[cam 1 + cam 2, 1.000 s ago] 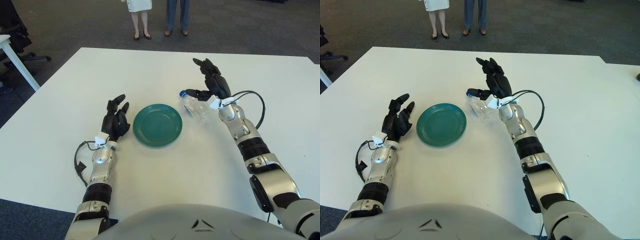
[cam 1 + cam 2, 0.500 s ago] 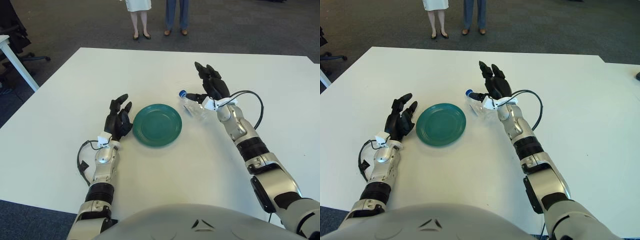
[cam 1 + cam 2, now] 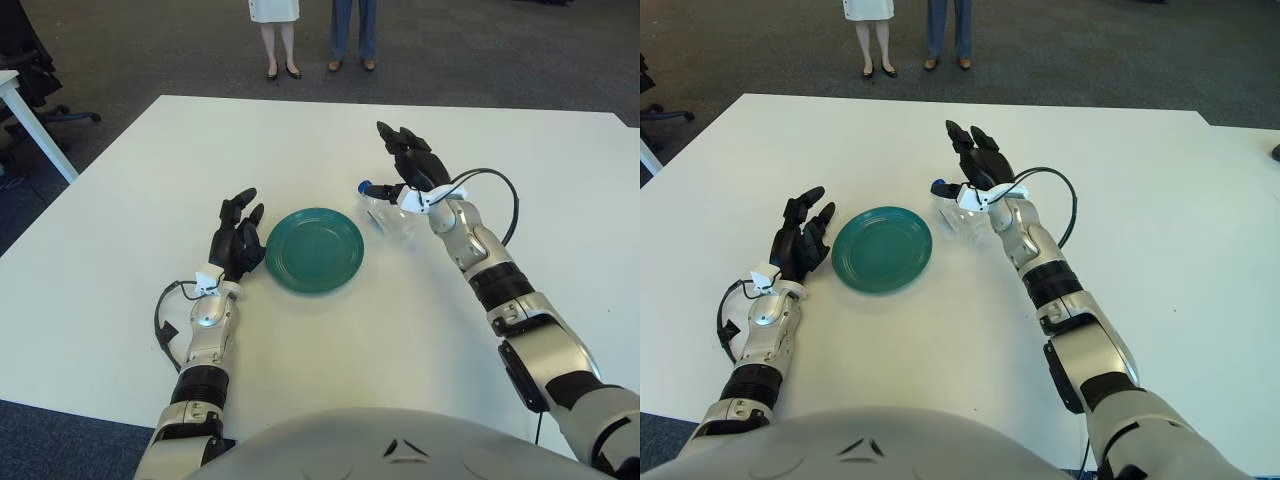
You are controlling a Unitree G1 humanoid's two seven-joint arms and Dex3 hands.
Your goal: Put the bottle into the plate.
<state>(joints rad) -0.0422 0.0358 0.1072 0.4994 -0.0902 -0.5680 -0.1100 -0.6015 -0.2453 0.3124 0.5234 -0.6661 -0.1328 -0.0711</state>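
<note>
A white table (image 3: 120, 220) is seen from above, from the robot's head, and everything described below lies on or over it.

Toward the left, the left robot hand (image 3: 235, 243) is shown just beside the left edge of a plate, palm turned inward. Its dark fingers (image 3: 240, 205) are loosely spread and nothing is held in them. Whether it touches the table cannot be told. A silver forearm with a looped black cable runs back from it toward the bottom of the view.

At the middle, a round green plate (image 3: 315, 250) lies flat on the table, with nothing on it.

Just to the right of the plate, a clear plastic bottle (image 3: 392, 217) with a blue cap (image 3: 365, 187) lies on its side on the table. The cap points to the left and away from the robot, and the body of the bottle is close to the plate's right rim but outside it.

The right robot hand (image 3: 408, 167) is placed over the bottle. Its upper fingers are spread and stretched up and away, while the thumb reaches along the bottle's neck near the cap. The hand is not closed around the bottle; whether it touches it cannot be told. A black cable loops beside the right wrist.

Beyond the far edge of the table, on a dark carpet, the legs of two standing people (image 3: 315, 40) are seen.
</note>
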